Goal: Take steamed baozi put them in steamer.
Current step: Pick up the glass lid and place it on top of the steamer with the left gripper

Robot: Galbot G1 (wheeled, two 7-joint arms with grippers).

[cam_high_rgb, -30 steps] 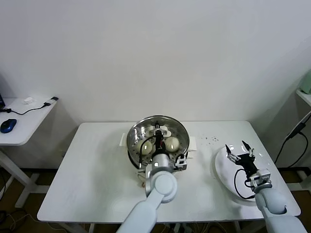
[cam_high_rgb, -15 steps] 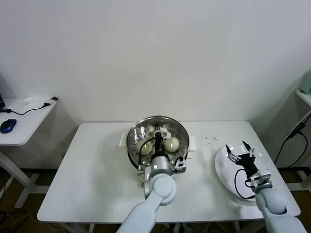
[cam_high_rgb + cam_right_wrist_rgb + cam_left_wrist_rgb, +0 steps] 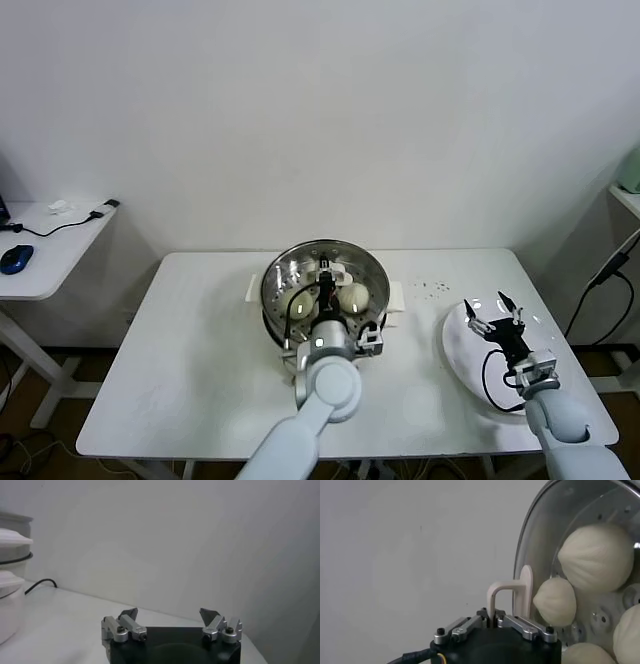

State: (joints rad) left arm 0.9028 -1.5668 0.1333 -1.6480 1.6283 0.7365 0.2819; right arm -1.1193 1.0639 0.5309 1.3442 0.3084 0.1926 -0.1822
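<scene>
Shiny steel is what you see first: the steamer (image 3: 325, 290) is a round pot with little holes in its floor, and it sits near the back middle of your white table (image 3: 190, 370). Inside it lie the steamed baozi (image 3: 352, 296), smooth cream-white buns with soft folds running to a point. In the left wrist view you can count four of them (image 3: 597, 555) close together on the holed floor.

Your left gripper (image 3: 327, 283) hangs over the pot, right above the buns. Its two dark-tipped grey fingers (image 3: 525, 592) are nearly closed with a thin pale handle between them.

Your right gripper (image 3: 494, 314) is well apart, over a flat white plate (image 3: 460, 355) at the right edge of the table. Its jaws are spread wide and hold nothing.

Some small dark specks (image 3: 432, 288) lie on the table between the pot and the plate. Behind the table is a plain white wall. Off to your left stands a small side desk (image 3: 40, 270) with a blue mouse (image 3: 16, 258) on it.
</scene>
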